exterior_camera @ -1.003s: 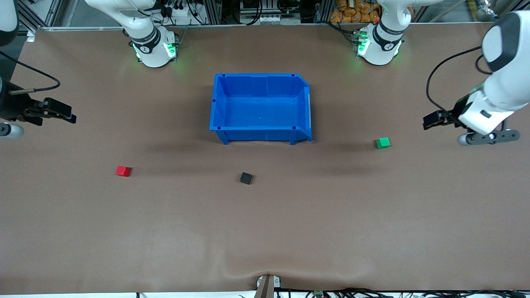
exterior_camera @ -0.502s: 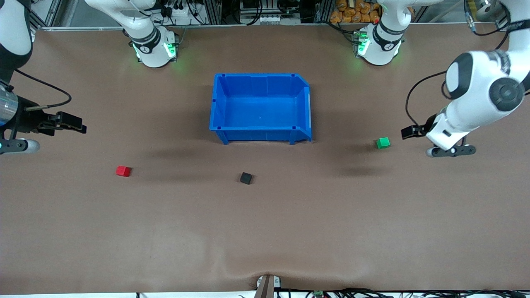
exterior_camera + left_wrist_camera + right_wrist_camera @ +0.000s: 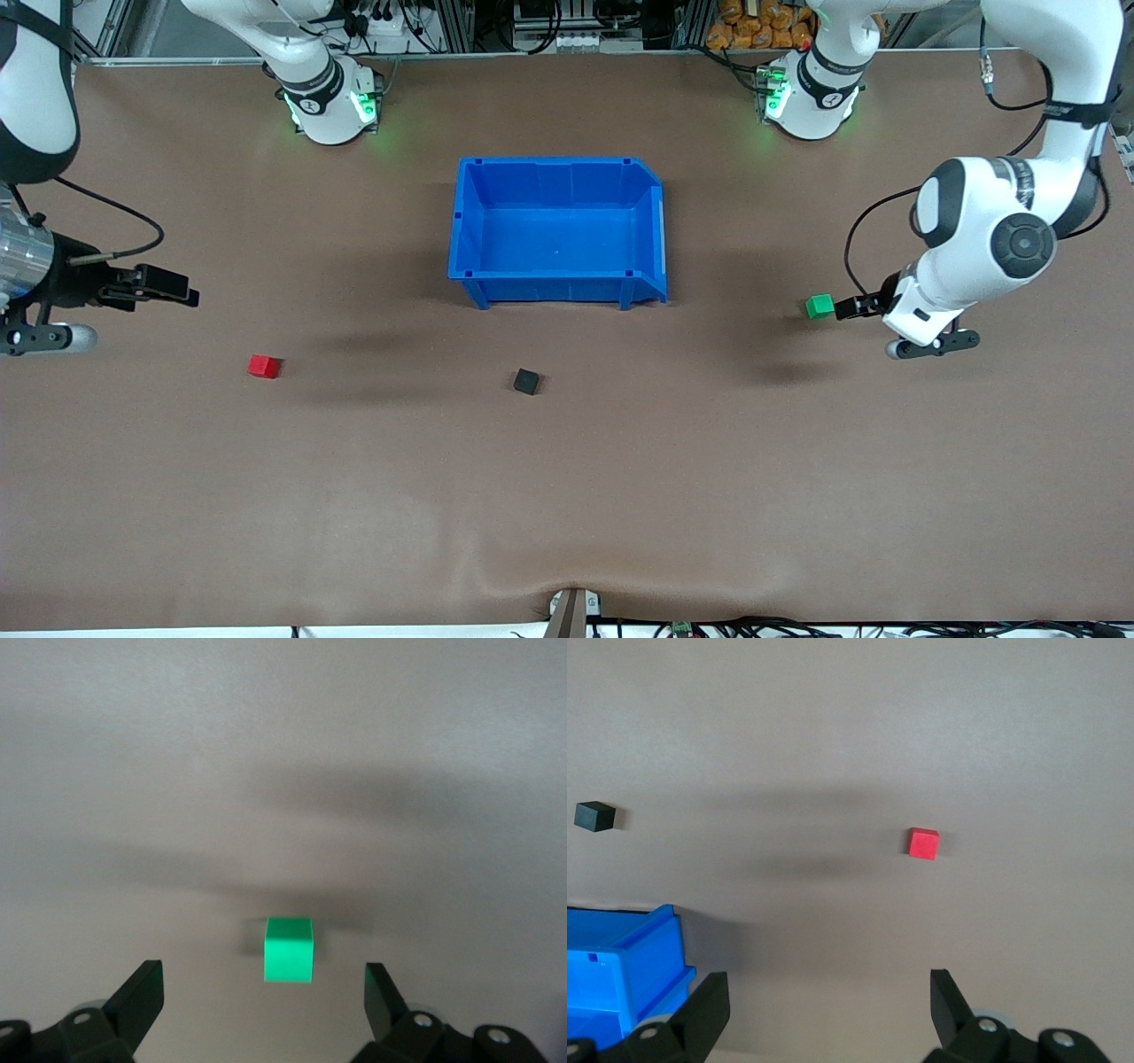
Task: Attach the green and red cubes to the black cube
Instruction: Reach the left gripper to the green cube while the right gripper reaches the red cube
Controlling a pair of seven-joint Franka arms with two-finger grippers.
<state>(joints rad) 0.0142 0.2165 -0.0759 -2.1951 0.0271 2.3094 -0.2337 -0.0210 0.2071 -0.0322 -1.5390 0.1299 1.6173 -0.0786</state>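
Left hand [image 3: 846, 307] is hovering with fingers spread just beside the green cube [image 3: 819, 306], at its 3 o'clock on the tabletop [image 3: 567, 496]. Right hand [image 3: 182, 292] is hanging with fingers apart over the tabletop at 10 o'clock of the red cube [image 3: 263, 366]. Black cube [image 3: 525, 381] is sitting at 6 o'clock of the blue bin [image 3: 558, 288], well apart from both.

We see a robotics lab: a brown-matted table [image 3: 567, 496], aluminium framing [image 3: 443, 27] and cable bundles [image 3: 549, 27] (top of frame).
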